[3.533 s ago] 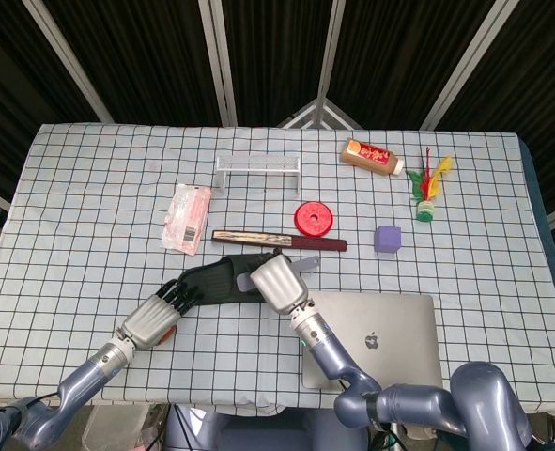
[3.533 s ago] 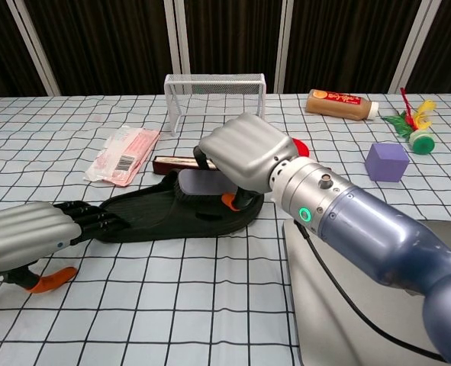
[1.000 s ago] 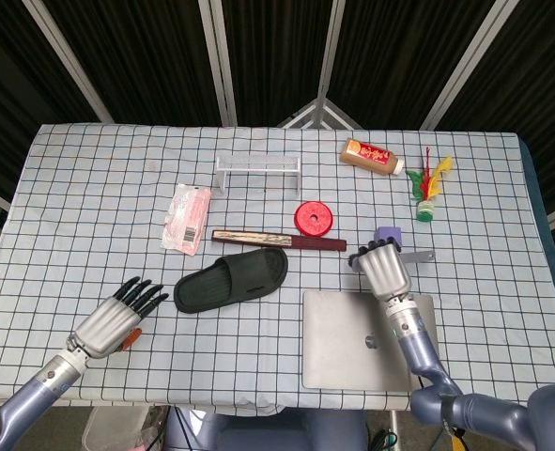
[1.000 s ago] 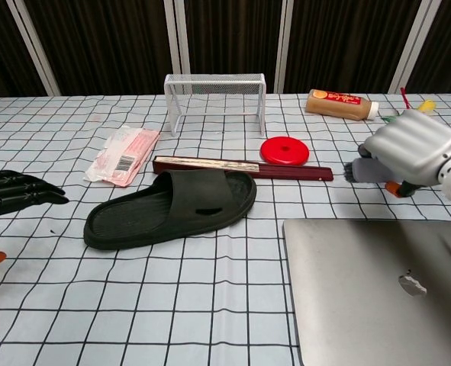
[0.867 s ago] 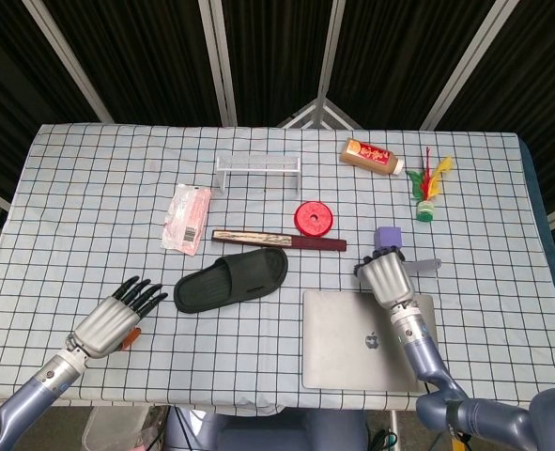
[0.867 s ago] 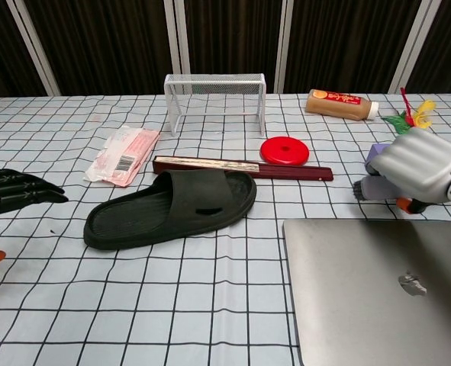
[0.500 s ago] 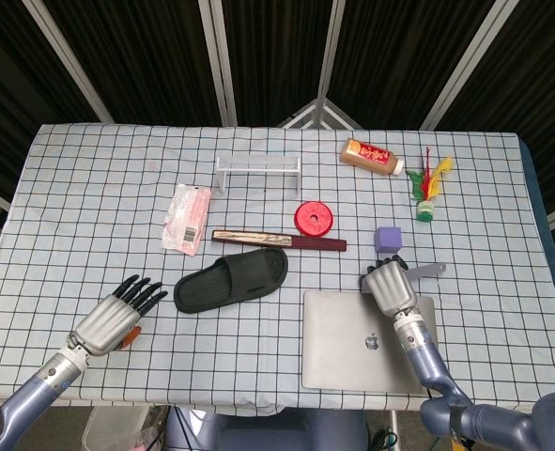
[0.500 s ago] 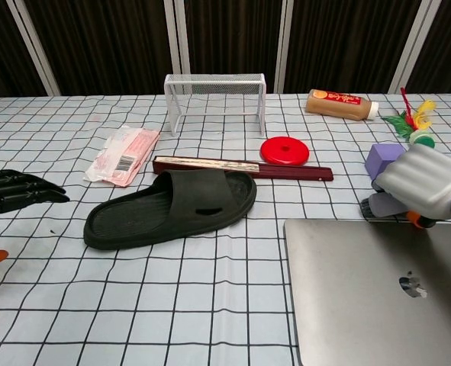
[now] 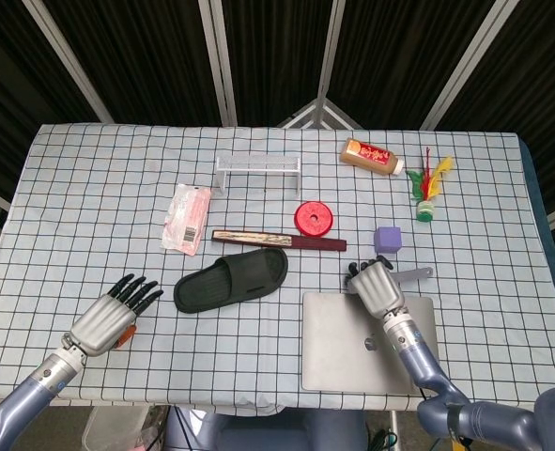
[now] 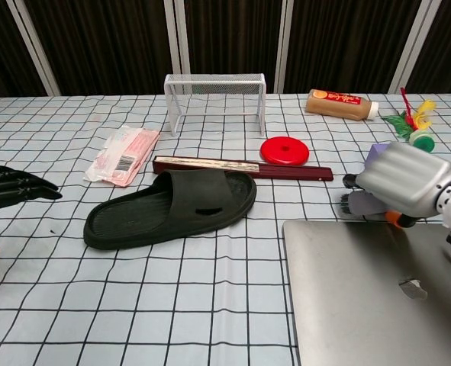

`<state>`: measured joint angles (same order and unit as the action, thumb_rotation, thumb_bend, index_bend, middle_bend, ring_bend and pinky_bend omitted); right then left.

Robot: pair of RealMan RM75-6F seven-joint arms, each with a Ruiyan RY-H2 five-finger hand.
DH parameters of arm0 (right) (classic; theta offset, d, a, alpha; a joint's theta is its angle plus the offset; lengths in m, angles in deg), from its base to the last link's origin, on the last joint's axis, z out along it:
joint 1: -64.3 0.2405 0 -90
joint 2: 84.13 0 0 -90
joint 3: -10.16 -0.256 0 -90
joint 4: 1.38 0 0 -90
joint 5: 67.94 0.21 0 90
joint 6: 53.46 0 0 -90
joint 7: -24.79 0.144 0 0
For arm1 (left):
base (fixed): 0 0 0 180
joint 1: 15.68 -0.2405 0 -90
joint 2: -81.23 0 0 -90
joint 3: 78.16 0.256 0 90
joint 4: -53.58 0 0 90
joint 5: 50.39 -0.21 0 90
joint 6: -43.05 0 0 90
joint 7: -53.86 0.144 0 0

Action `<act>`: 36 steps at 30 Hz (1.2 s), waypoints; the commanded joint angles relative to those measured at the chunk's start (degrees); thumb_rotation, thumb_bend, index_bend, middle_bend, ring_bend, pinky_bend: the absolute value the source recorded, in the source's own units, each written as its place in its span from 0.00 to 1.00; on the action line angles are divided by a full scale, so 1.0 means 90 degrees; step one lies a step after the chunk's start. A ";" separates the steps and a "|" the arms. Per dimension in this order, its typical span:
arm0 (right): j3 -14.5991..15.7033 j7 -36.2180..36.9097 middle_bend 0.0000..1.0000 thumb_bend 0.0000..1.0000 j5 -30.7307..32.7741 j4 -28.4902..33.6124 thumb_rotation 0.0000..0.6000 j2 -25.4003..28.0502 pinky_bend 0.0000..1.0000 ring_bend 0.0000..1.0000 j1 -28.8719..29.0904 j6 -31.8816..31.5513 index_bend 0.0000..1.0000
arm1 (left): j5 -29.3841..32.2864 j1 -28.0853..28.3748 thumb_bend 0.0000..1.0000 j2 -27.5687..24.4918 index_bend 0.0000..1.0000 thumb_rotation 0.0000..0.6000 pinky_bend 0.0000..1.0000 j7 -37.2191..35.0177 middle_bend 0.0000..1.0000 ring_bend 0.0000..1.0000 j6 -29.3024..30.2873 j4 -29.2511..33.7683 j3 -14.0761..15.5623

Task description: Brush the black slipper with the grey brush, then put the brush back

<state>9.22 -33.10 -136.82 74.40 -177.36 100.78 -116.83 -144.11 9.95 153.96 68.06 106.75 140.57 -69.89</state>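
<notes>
Right hand [image 9: 377,287] grips the brush [image 9: 410,276] low by the laptop's [image 9: 343,357] far edge, seemingly to set it down; left hand [image 9: 108,315] spread, idle.

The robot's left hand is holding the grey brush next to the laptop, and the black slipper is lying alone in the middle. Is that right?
Not quite. It is the right hand that holds the grey brush next to the laptop; the head view shows this. The left hand is far off to the side, holding nothing, fingers apart. The black slipper does lie alone in the middle.
</notes>
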 commanded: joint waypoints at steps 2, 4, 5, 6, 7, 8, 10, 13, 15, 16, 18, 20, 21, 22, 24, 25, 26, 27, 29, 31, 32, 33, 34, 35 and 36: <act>-0.0041 0.0048 0.56 0.81 -0.0124 0.0029 1.00 0.0033 0.49 0.50 0.0055 -0.0027 0.10 | -0.0003 -0.0012 0.60 0.0001 0.00 1.00 0.00 0.0018 0.03 0.03 -0.0022 0.0025 0.0001; -0.0080 0.0031 0.54 0.81 -0.0114 0.0040 1.00 0.0042 0.49 0.50 0.0077 -0.0010 0.06 | 0.0005 -0.0019 0.60 -0.0001 0.00 1.00 0.00 0.0034 0.03 0.03 -0.0020 0.0034 -0.0012; -0.0105 0.0016 0.53 0.81 -0.0109 0.0043 1.00 0.0047 0.49 0.50 0.0094 0.0001 0.05 | 0.0009 -0.0025 0.60 0.0001 0.00 1.00 0.00 0.0038 0.03 0.03 -0.0014 0.0038 -0.0019; -0.0117 -0.0001 0.53 0.81 -0.0104 0.0041 1.00 0.0051 0.49 0.50 0.0107 0.0013 0.04 | 0.0009 -0.0031 0.60 0.0002 0.00 1.00 0.00 0.0039 0.03 0.03 -0.0009 0.0041 -0.0021; -0.0134 -0.0049 0.52 0.80 -0.0090 0.0038 1.00 0.0058 0.48 0.50 0.0126 0.0032 0.03 | 0.0009 -0.0039 0.60 0.0002 0.00 1.00 0.00 0.0034 0.03 0.03 -0.0003 0.0041 -0.0023; -0.0146 -0.0097 0.51 0.79 -0.0065 0.0049 1.00 0.0066 0.47 0.50 0.0141 0.0057 0.02 | 0.0008 -0.0045 0.60 0.0003 0.00 1.00 0.00 0.0028 0.03 0.03 -0.0001 0.0038 -0.0023; -0.0161 -0.0177 0.48 0.75 -0.0003 0.0102 1.00 0.0086 0.47 0.50 0.0162 0.0112 0.01 | 0.0012 -0.0051 0.60 0.0001 0.00 1.00 0.00 0.0020 0.03 0.03 -0.0008 0.0031 -0.0026; -0.0161 -0.0296 0.44 0.68 0.0070 0.0197 1.00 0.0113 0.45 0.49 0.0185 0.0176 0.00 | 0.0011 -0.0055 0.59 -0.0007 0.00 1.00 0.00 0.0001 0.03 0.03 -0.0011 0.0031 -0.0033; -0.0152 -0.0363 0.40 0.63 0.0119 0.0238 1.00 0.0117 0.42 0.46 0.0192 0.0210 0.00 | 0.0000 -0.0059 0.59 -0.0013 0.00 1.00 0.00 -0.0014 0.03 0.03 -0.0003 0.0035 -0.0035; -0.0146 -0.0414 0.37 0.60 0.0180 0.0273 1.00 0.0120 0.39 0.42 0.0192 0.0246 0.00 | -0.0009 -0.0060 0.59 -0.0015 0.00 1.00 0.00 -0.0023 0.03 0.03 -0.0002 0.0032 -0.0034; -0.0138 -0.0509 0.30 0.57 0.0287 0.0320 1.00 0.0125 0.31 0.34 0.0194 0.0294 0.00 | -0.0014 -0.0057 0.59 -0.0014 0.00 1.00 0.00 -0.0046 0.03 0.03 -0.0018 0.0018 -0.0033; -0.0125 -0.0627 0.20 0.53 0.0405 0.0367 1.00 0.0137 0.22 0.22 0.0198 0.0339 0.00 | -0.0009 -0.0050 0.59 -0.0005 0.00 1.00 0.00 -0.0077 0.03 0.03 -0.0050 -0.0006 -0.0034; -0.0119 -0.0685 0.16 0.52 0.0486 0.0399 1.00 0.0149 0.19 0.18 0.0199 0.0372 0.00 | -0.0009 -0.0046 0.59 -0.0001 0.00 1.00 0.00 -0.0097 0.03 0.03 -0.0066 -0.0020 -0.0033; -0.0120 -0.0739 0.11 0.50 0.0564 0.0438 1.00 0.0162 0.16 0.14 0.0201 0.0394 0.00 | -0.0014 -0.0041 0.59 -0.0002 0.00 1.00 0.00 -0.0118 0.03 0.03 -0.0079 -0.0028 -0.0031; -0.0127 -0.0803 0.06 0.48 0.0668 0.0505 1.00 0.0181 0.12 0.09 0.0207 0.0416 0.00 | -0.0034 -0.0028 0.59 -0.0012 0.00 1.00 0.00 -0.0160 0.03 0.03 -0.0101 -0.0035 -0.0021; -0.0137 -0.0830 0.05 0.47 0.0711 0.0550 1.00 0.0192 0.11 0.09 0.0212 0.0417 0.00 | -0.0045 -0.0020 0.59 -0.0020 0.00 1.00 0.00 -0.0190 0.03 0.03 -0.0111 -0.0033 -0.0017; -0.0145 -0.0858 0.04 0.46 0.0741 0.0599 1.00 0.0206 0.10 0.08 0.0219 0.0410 0.00 | -0.0055 -0.0014 0.59 -0.0029 0.00 1.00 0.00 -0.0209 0.03 0.03 -0.0113 -0.0034 -0.0017; -0.0153 -0.0883 0.03 0.46 0.0772 0.0676 1.00 0.0230 0.09 0.08 0.0229 0.0401 0.00 | -0.0070 -0.0011 0.59 -0.0040 0.00 1.00 0.00 -0.0223 0.03 0.03 -0.0106 -0.0036 -0.0018; -0.0164 -0.0895 0.02 0.45 0.0767 0.0807 1.00 0.0278 0.09 0.07 0.0241 0.0352 0.00 | -0.0095 -0.0018 0.58 -0.0062 0.00 1.00 0.00 -0.0245 0.03 0.03 -0.0072 -0.0025 -0.0018; -0.0180 -0.0832 0.01 0.45 0.0684 0.1008 1.00 0.0363 0.08 0.06 0.0235 0.0243 0.00 | -0.0132 -0.0048 0.56 -0.0116 0.00 1.00 0.00 -0.0271 0.03 0.03 0.0009 0.0008 -0.0013; -0.0195 -0.0785 0.01 0.45 0.0637 0.1100 1.00 0.0403 0.07 0.06 0.0222 0.0179 0.00 | -0.0147 -0.0066 0.54 -0.0141 0.00 1.00 0.00 -0.0284 0.03 0.03 0.0053 0.0023 -0.0011; -0.0193 -0.0732 0.01 0.45 0.0566 0.1229 1.00 0.0472 0.05 0.05 0.0200 0.0098 0.00 | -0.0174 -0.0095 0.52 -0.0183 0.00 1.00 0.00 -0.0305 0.02 0.03 0.0125 0.0046 -0.0003; -0.0182 -0.0665 0.00 0.44 0.0478 0.1402 1.00 0.0571 0.03 0.04 0.0168 0.0008 0.00 | -0.0210 -0.0139 0.49 -0.0237 0.00 1.00 0.00 -0.0340 0.02 0.03 0.0225 0.0072 0.0009; -0.0158 -0.0593 0.00 0.42 0.0400 0.1608 1.00 0.0690 0.01 0.03 0.0129 -0.0062 0.00 | -0.0258 -0.0183 0.44 -0.0291 0.00 1.00 0.00 -0.0383 0.02 0.03 0.0330 0.0087 0.0028; -0.0122 -0.0522 0.00 0.39 0.0329 0.1864 1.00 0.0839 0.00 0.01 0.0080 -0.0132 0.00 | -0.0332 -0.0230 0.40 -0.0341 0.00 1.00 0.00 -0.0437 0.02 0.03 0.0444 0.0084 0.0058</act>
<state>7.73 -39.35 -132.14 87.28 -172.34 102.35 -116.27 -146.08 8.70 151.82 64.95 109.12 141.07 -69.77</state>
